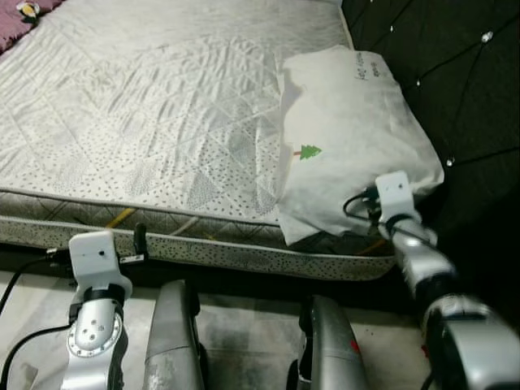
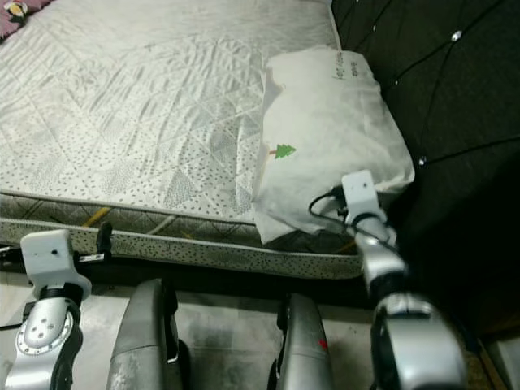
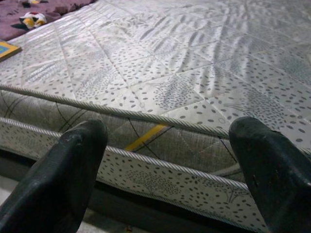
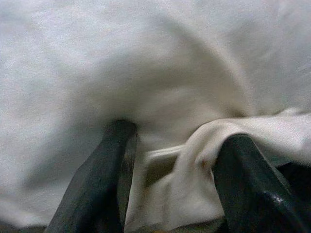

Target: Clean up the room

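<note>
Right fingers (image 4: 116,165) straddle pillow (image 1: 349,138) fabric fold.

pillow (image 1: 349,138) on mattress (image 1: 146,114), right side

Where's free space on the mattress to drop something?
The mattress is bare from its near edge to the pillow, which takes the strip along the headboard. A purple blanket lies at the far corner. The right gripper is pushed into the pillow's near end; the left gripper hovers open at the edge.
</note>
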### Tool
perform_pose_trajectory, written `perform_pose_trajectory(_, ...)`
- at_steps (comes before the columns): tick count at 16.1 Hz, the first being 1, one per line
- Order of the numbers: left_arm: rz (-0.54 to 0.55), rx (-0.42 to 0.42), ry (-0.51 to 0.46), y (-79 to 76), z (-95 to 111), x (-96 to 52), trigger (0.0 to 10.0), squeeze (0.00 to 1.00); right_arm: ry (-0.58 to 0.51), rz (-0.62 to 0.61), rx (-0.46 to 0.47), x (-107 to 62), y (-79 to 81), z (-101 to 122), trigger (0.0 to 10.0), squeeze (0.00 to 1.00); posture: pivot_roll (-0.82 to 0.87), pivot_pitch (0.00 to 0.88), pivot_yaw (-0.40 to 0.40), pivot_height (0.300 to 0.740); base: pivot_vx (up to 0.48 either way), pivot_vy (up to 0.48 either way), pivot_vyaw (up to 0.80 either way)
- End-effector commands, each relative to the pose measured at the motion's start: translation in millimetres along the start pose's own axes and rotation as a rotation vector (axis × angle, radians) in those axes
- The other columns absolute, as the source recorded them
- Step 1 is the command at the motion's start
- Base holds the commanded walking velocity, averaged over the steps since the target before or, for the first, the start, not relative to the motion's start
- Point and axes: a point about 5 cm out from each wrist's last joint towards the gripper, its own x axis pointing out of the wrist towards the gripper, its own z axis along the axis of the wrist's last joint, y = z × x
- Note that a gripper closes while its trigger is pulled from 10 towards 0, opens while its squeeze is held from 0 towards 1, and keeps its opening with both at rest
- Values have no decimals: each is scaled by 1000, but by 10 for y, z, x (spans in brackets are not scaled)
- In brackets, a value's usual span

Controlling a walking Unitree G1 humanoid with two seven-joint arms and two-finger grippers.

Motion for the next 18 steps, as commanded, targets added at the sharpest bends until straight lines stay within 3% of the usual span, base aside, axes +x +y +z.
perform_pose_trajectory(1,14,-8,-17,12,25,-33,10000,0,-52,-8,75,-37,50,36,10000,1000,61,23,-63,561,0,0,0)
perform_pose_trajectory(2,16,-18,-29,2,33,-63,10000,0,-124,12,160,-132,179,31,10000,1000,61,20,-58,561,0,0,0)
perform_pose_trajectory(4,13,-22,-40,-7,57,-49,10000,0,-205,25,229,-247,342,72,10000,1000,54,21,-45,561,0,0,0)
perform_pose_trajectory(6,-4,-20,-44,-20,77,-13,10000,0,-311,125,304,-379,532,264,10000,1000,26,27,-31,561,0,0,0)
perform_pose_trajectory(7,-19,-18,-46,-45,80,10,10000,0,-372,244,329,-431,620,384,10000,1000,20,28,-32,561,0,0,0)
perform_pose_trajectory(8,-29,-18,-48,-69,84,30,10000,0,-423,330,294,-481,680,479,10000,1000,16,29,-34,566,0,0,0)
perform_pose_trajectory(10,-32,-24,-53,-94,95,63,10000,0,-433,356,308,-484,734,577,10000,1000,11,29,-36,580,0,0,0)
perform_pose_trajectory(11,-34,-28,-53,-109,95,73,10000,0,-425,355,334,-485,755,606,10000,71,10,29,-38,590,0,0,0)
perform_pose_trajectory(13,-43,-33,-53,-151,94,81,10000,0,-421,363,328,-501,798,629,10000,0,13,28,-41,609,0,0,0)
perform_pose_trajectory(18,-29,-28,-63,-114,110,111,10000,0,-388,382,317,-495,748,585,10000,0,22,20,-49,662,0,0,0)
